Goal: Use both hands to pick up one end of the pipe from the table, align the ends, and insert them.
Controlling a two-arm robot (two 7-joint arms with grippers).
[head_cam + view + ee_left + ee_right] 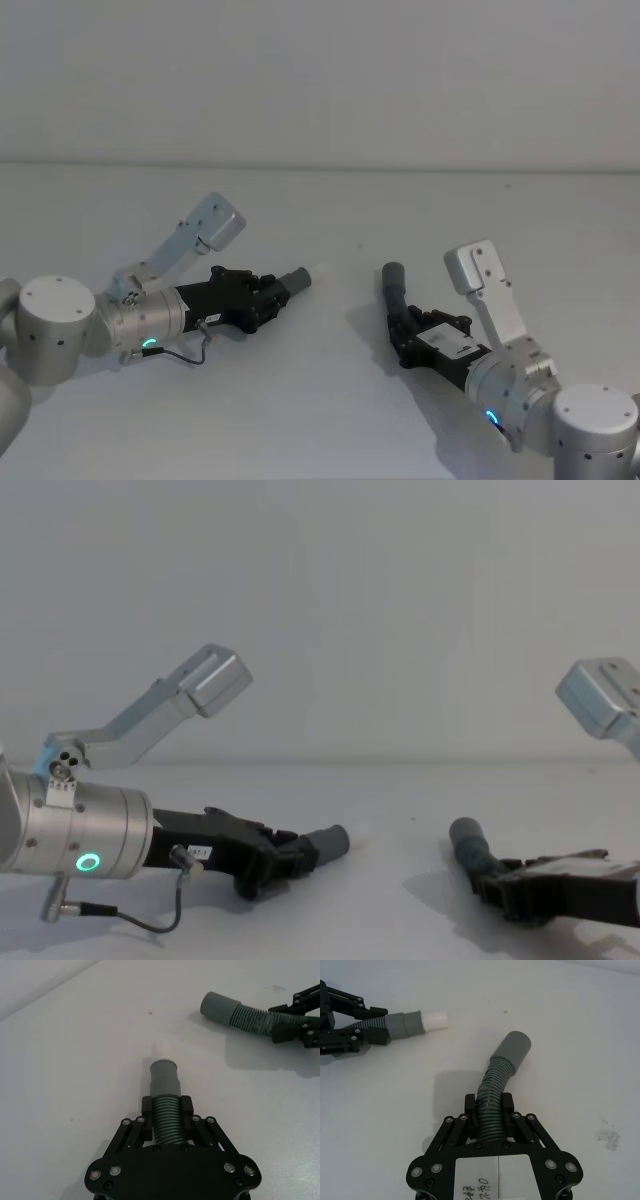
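Clamping the white-tipped hose (167, 1115), the left gripper (274, 290) faces the right gripper (402, 322), clenched on the other hose (492, 1095); grasping looks done, with aligning and inserting the well-apart cuffs (165, 1077) left to do.

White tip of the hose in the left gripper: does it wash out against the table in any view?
Left wrist view: the white tip nearly merges with the pale table. Right wrist view: it stands out clearly beyond its grey cuff. Head view: barely separable from the table.
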